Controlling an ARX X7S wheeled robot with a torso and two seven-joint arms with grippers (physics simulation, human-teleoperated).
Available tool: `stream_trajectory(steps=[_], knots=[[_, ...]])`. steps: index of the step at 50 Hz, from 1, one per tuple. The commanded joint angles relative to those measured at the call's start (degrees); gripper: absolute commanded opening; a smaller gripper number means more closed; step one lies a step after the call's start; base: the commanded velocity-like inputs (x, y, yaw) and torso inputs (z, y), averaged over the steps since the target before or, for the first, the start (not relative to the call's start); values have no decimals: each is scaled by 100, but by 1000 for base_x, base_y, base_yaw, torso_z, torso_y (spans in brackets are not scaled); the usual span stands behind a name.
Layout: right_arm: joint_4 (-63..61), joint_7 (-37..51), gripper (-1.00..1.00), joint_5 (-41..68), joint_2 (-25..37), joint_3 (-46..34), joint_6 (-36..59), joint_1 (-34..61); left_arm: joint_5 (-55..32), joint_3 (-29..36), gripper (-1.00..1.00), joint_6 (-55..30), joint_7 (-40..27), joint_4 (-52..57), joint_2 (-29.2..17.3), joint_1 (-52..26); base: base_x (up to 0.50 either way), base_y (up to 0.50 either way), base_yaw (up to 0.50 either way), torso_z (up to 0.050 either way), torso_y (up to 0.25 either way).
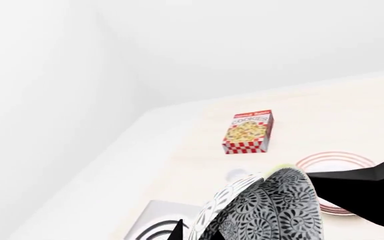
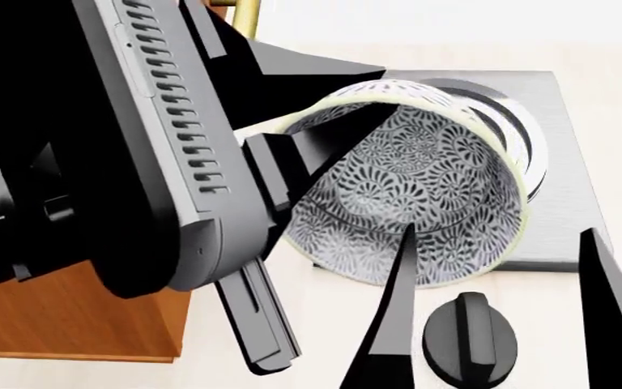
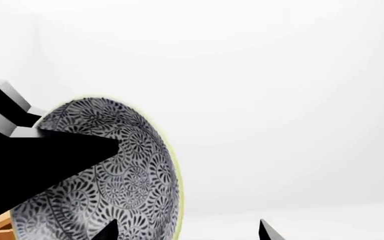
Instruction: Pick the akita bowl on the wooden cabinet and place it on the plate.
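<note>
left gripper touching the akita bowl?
Touching. In the head view a finger of the left gripper lies inside the akita bowl against its wall, bowl tilted off the surface.

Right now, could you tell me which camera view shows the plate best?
The left wrist view: the plate, white with red rings, lies on the pale table beyond the akita bowl, partly hidden by the bowl and a dark gripper part. Neither the head view nor the right wrist view shows it.

Speckled akita bowl (image 2: 419,194) tipped sideways, aloft; ringed plate (image 1: 335,165) beyond.
</note>
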Motion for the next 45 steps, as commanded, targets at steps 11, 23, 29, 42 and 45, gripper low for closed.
stream_trajectory(steps=[11, 23, 29, 42, 45], knots=[[49, -23, 100, 57, -22, -22, 39, 4, -357, 3, -100, 107, -341, 69, -85, 9, 0, 0, 0, 0, 0], [46, 180, -100, 30, -5, 42, 182, 17, -466, 28, -100, 213, -448, -14, -183, 5, 0, 0, 0, 0, 0], [26, 842, -100, 805, -67, 118, 1213, 383, -568, -21, -100, 235, -541, -64, -188, -4, 0, 0, 0, 0, 2], [-220, 1429, -100, 1179, -140, 316, 1873, 767, -720, -10, 100, 278, -677, -115, -280, 24, 0, 0, 0, 0, 0], [-250, 1451, -100, 1079, -129, 332, 1863, 753, -834, -84, 100, 253, -702, -240, -267, 20, 0, 0, 0, 0, 0]])
